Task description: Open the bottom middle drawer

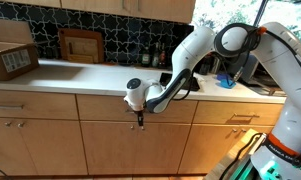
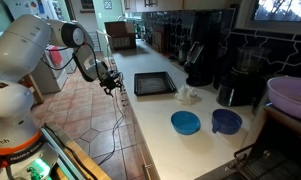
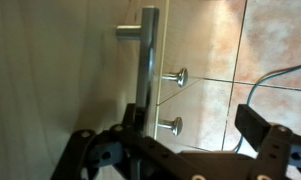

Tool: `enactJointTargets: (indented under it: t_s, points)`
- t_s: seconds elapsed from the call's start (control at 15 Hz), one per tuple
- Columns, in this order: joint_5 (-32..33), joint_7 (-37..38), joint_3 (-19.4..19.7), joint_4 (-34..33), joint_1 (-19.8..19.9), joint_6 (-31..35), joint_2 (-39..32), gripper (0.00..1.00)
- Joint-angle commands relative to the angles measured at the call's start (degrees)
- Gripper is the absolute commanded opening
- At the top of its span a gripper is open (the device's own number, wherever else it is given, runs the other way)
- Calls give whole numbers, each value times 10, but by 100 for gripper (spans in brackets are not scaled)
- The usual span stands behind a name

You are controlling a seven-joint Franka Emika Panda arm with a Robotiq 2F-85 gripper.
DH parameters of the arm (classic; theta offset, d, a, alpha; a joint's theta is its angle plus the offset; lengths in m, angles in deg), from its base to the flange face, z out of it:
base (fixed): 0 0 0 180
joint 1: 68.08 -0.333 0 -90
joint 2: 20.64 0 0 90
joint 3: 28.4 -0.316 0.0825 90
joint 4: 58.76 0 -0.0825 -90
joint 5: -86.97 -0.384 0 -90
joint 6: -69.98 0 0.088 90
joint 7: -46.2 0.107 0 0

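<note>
The top middle drawer [image 1: 105,105] is a wide light-oak front just under the counter. In the wrist view its front [image 3: 50,70] fills the left side. Its silver bar handle [image 3: 147,55] runs down the picture. My gripper [image 1: 140,118] hangs in front of the drawer at its lower edge and hides the handle in that exterior view. It also shows beside the counter edge in an exterior view [image 2: 115,82]. In the wrist view the gripper [image 3: 195,122] is open, and the handle's near end lies just inside the left finger. Nothing is gripped.
Two round knobs [image 3: 175,75] of the cabinet doors sit beside the handle. A cardboard box [image 1: 12,58] stands on the counter. A black tray [image 2: 153,83], two blue bowls [image 2: 186,122] and a coffee machine [image 2: 200,60] are also there. A cable [image 2: 110,130] lies on the tile floor.
</note>
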Motion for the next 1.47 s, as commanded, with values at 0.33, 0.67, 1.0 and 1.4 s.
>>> enactJointTargets:
  t_s: [0.33,0.67,1.0,1.4]
  points:
    - [-21,3,-34,90,-14,54,27,100]
    - [2,48,-34,108,-39,68,29,100]
    - [12,101,-46,141,-66,69,41,100]
    - [35,249,-58,173,-142,47,49,100]
